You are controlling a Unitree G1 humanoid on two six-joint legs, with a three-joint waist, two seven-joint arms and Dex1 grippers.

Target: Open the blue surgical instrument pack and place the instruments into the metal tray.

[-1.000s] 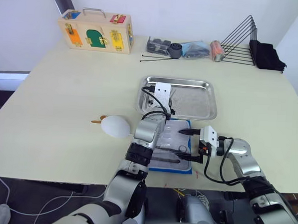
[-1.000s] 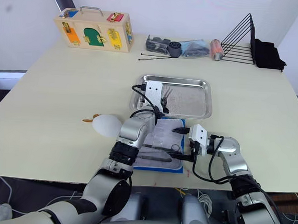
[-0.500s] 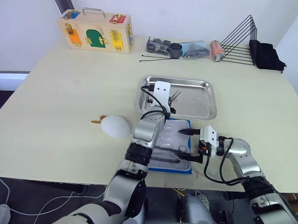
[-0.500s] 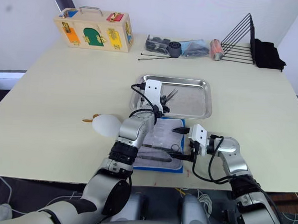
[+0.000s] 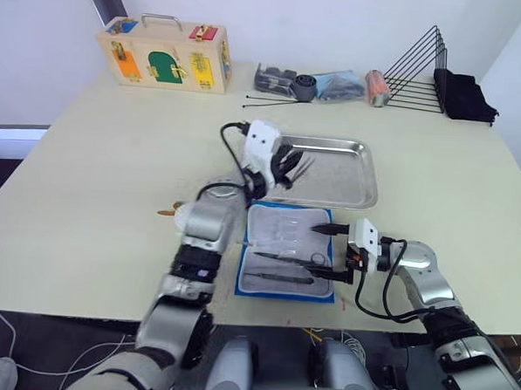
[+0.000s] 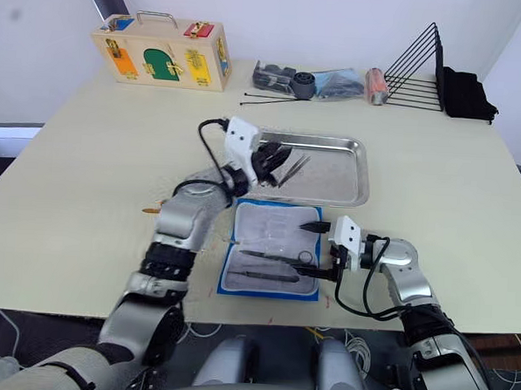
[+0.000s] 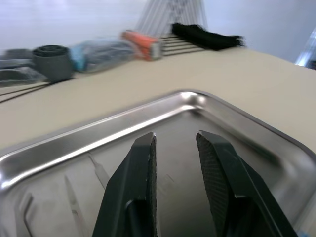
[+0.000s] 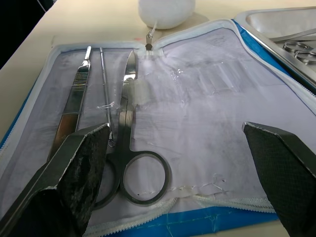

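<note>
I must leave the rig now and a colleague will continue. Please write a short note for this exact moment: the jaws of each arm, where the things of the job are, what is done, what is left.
Left gripper: jaws open and empty, above the metal tray's left part.
Right gripper: jaws open wide and empty, at the right edge of the blue surgical instrument pack.
Pack: lies open on the table in front of the tray, clear inner side up.
Done: pack opened; some instruments lie in the tray.
Left: scissors, a scalpel handle and a thin probe are in the pack and must go into the tray.
</note>
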